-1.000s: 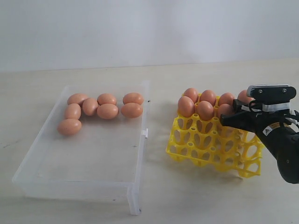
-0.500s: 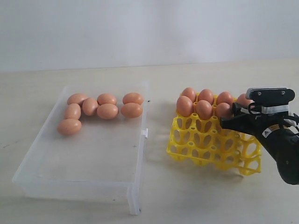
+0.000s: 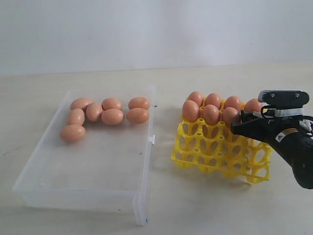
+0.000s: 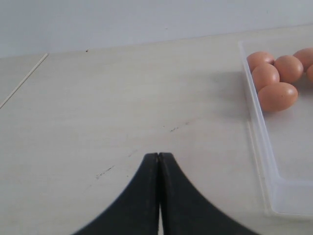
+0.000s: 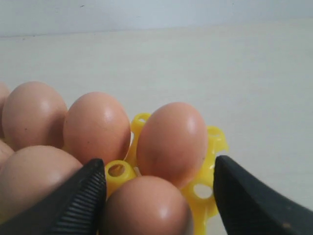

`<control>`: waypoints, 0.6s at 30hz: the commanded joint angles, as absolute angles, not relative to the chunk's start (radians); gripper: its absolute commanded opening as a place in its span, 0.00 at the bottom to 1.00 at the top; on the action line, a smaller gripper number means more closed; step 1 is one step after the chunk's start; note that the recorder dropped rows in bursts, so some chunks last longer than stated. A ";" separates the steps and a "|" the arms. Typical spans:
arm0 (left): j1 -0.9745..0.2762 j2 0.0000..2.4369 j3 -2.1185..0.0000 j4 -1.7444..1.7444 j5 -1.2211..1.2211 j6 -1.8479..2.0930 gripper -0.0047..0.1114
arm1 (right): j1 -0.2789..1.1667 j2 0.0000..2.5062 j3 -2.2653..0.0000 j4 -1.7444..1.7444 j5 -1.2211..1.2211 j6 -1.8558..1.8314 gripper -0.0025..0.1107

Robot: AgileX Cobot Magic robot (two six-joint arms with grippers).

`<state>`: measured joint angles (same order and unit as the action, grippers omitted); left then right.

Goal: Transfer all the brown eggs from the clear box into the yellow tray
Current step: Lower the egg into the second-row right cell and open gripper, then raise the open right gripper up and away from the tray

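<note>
Eight eggs (image 3: 112, 116) in box (image 3: 88, 161): I count them loose on its floor at the far end. Six sit in a close cluster toward the left, and a pair sits just apart by the right wall.
Box position: it lies on the table (image 3: 161, 205), left of the tray (image 3: 215, 161) and not touching it.
Tray load: I see seven eggs standing in its cups, four along the far row and three in the next row.
Right gripper (image 3: 236, 126): it reaches in from the right, low over the tray's right side, and its body hides part of the second row from me.
Right fingers (image 5: 83, 200): spread wide, with one egg standing in its cup between them. One pad sits at that egg's side, and I cannot tell whether it touches. The other pad stands clear, with yellow lattice showing in the gap.
Wrist close-up: three far-row eggs rise just behind the flanked egg, the last of them at the tray's corner.
Left gripper (image 4: 159, 164): fingers pressed together with nothing between them. It hangs over bare table, just outside the box wall (image 4: 254, 122).
Left wrist sight: a cluster of eggs (image 4: 277, 96) lies just inside that wall.
</note>
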<state>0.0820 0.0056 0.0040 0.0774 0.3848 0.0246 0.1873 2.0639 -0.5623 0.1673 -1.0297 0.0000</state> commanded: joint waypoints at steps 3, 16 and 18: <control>0.076 0.000 0.000 0.071 0.379 0.023 0.04 | 0.184 2.021 -0.544 0.151 -0.999 0.010 0.57; 0.076 0.000 0.000 0.071 0.379 0.023 0.04 | 0.184 1.624 -0.534 0.135 -0.690 0.153 0.47; 0.076 0.000 0.000 0.071 0.379 0.023 0.04 | 0.184 1.542 -0.548 0.112 -0.583 0.166 0.36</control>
<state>0.0820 0.0056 0.0040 0.0774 0.3848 0.0246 0.1873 1.6353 -0.5322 0.1457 -0.7164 0.1360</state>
